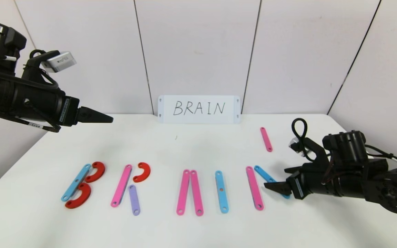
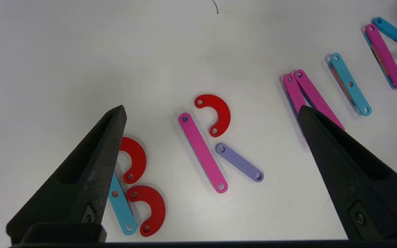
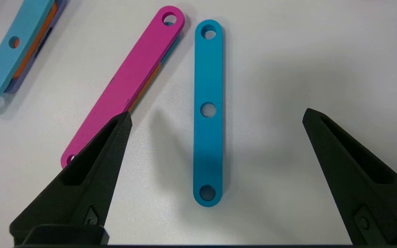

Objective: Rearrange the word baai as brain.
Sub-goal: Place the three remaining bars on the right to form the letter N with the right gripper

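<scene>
1. the right gripper [image 1: 275,187] is seen low over the table [image 1: 198,230] at the right end of the letter row, its jaws spread wide apart and holding nothing.
2. between its fingers [image 3: 91,165], in the right wrist view, a blue strip [image 3: 208,110] is seen lying flat on the table, touched by neither finger.
3. just beside that strip lies a pink strip [image 1: 254,188]; the far ends of the two are nearly touching and the strips spread apart toward the robot, giving an unfinished n.
4. a spare pink strip [image 1: 266,139] is found farther back on the table, well apart from the row.
5. leftward along the row are noted: a single blue strip [image 1: 221,191] as i, two pink strips [image 1: 189,192] side by side where the a belongs, then a pink strip, red curve and lilac strip as r [image 1: 129,187], and a blue strip with two red curves as b [image 1: 83,184].
6. a white card [image 1: 199,109] lettered brain is propped against the wall behind the row.
7. the left gripper [image 1: 107,119] is held high above the table's left side, jaws apart and empty.
</scene>
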You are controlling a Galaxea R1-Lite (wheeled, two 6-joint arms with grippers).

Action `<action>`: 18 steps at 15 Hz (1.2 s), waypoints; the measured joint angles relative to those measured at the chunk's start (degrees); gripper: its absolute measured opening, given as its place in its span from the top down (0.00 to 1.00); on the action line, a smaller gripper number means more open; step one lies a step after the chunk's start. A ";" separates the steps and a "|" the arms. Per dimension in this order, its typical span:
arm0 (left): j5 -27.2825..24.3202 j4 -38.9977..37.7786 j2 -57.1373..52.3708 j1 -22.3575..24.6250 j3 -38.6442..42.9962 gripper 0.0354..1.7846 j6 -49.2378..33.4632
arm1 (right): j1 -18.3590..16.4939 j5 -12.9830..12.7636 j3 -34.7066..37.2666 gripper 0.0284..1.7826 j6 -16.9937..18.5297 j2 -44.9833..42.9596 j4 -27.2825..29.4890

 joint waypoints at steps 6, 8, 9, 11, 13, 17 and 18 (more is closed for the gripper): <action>0.00 0.01 -0.01 -0.11 0.01 0.03 0.00 | 4.95 -4.46 -3.68 0.03 6.14 0.17 0.17; 0.00 0.01 -0.01 -0.15 0.04 0.03 0.02 | 6.56 -9.07 -6.83 0.03 9.46 0.88 0.74; 0.00 0.00 -0.01 -0.15 0.04 0.03 0.00 | 7.24 -12.46 -8.66 0.03 10.85 1.62 0.83; 0.02 0.00 -0.06 -0.15 0.04 0.03 0.00 | 7.91 -18.91 -11.98 0.03 11.90 3.62 1.13; -0.04 0.06 -0.34 -0.15 0.04 0.03 0.00 | 7.98 -23.88 -14.71 0.03 13.06 5.84 1.24; -0.02 -0.02 -0.54 -0.87 0.54 0.03 0.00 | 7.06 -29.76 -21.72 0.03 15.34 11.23 2.11; -0.04 -0.10 -0.50 -0.89 0.54 0.03 0.00 | 6.69 -30.74 -23.76 0.03 15.75 12.59 3.04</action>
